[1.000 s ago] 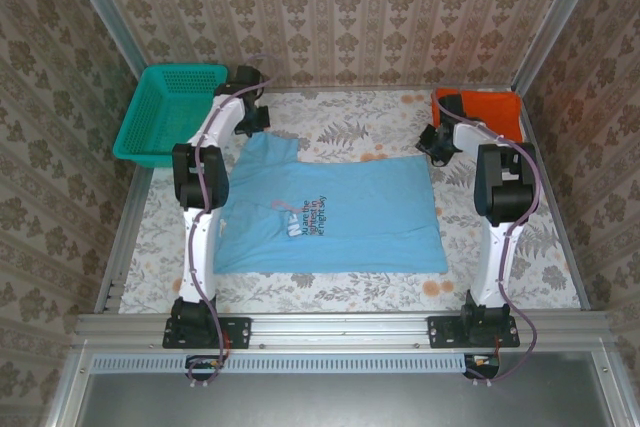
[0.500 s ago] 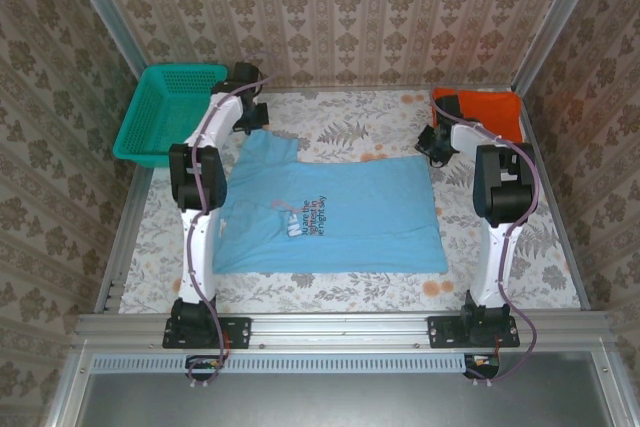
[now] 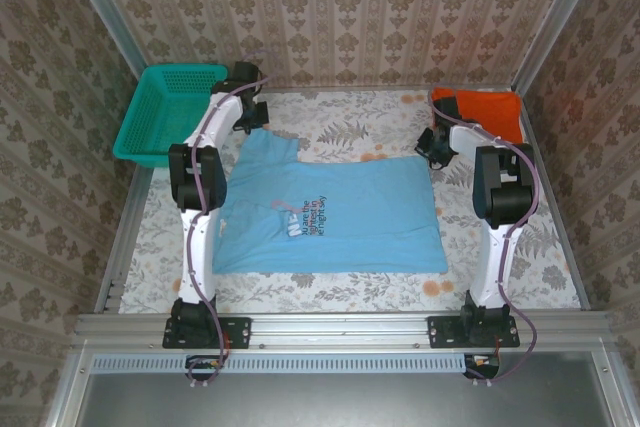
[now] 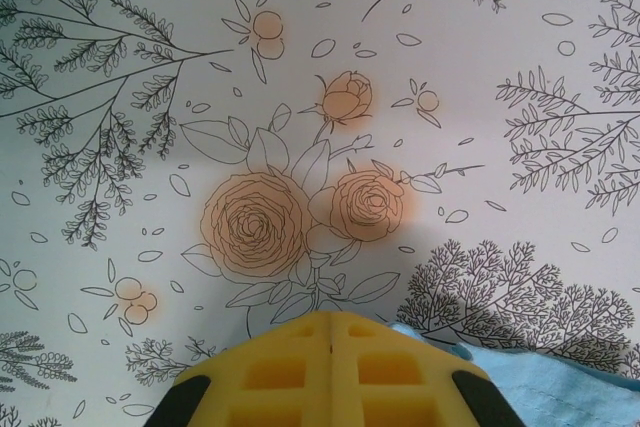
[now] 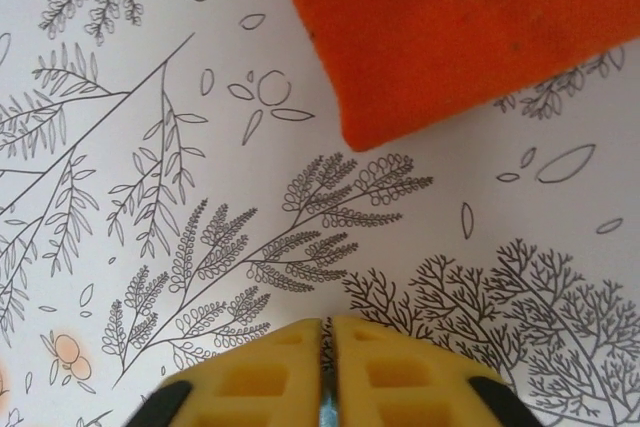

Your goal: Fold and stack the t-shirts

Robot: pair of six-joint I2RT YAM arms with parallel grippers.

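The right hand [image 5: 326, 332] is closing. Its yellow fingers [image 5: 265, 377] stood a little apart a second ago and are now nearly together, low over the surface [image 5: 150, 97] by the far right corner of the light blue t-shirt [image 3: 330, 212]. The right arm's elbow has edged slightly to the left. The left arm's elbow has also shifted a little to the left, and the left hand [image 3: 252, 119] has risen slightly.

A mock-home robot test booth: damask-papered walls [image 3: 330, 7] in aluminium framing [image 3: 340, 327] around a floral-clothed table [image 3: 350, 122].
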